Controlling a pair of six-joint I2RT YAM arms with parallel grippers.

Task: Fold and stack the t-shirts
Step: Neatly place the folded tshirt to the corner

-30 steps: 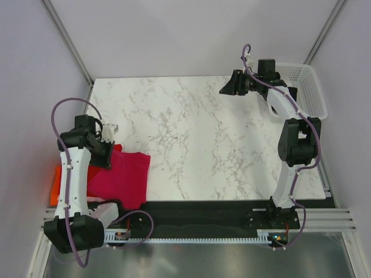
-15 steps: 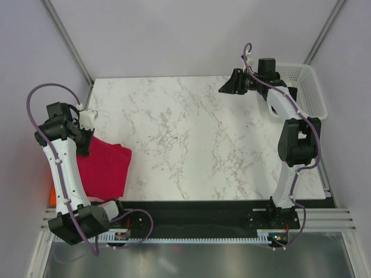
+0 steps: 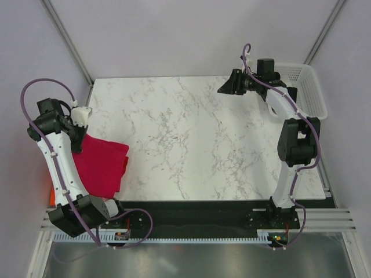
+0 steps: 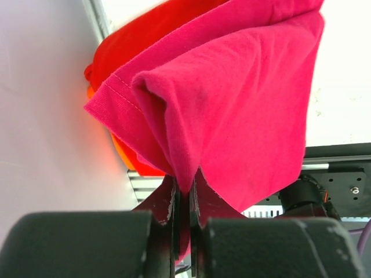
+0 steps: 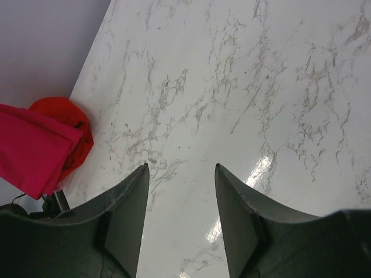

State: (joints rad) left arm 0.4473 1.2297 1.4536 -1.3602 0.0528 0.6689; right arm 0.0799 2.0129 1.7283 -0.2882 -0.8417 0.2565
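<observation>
1. Left claw [image 4: 184, 194] is clamped tight on a bunched fold of the raspberry-crimson cloth t-shirt [image 4: 243, 98]. The shirt hangs from it at the left edge of the white marble-patterned bench [image 3: 203, 139], toward the near corner.
2. Change over the last second: the arm swung outward and carried the shirt leftward, so it now sits over the brighter red t-shirt [image 4: 145, 29] and the orange t-shirt [image 4: 123, 152]. This reads as stacking, with the release not yet done.
3. Right claw [image 5: 181, 174] is partly open and empty, above the far edge toward the right corner.
4. Count: three shirts, two claws, one white plastic lattice basket [image 3: 310, 87].
</observation>
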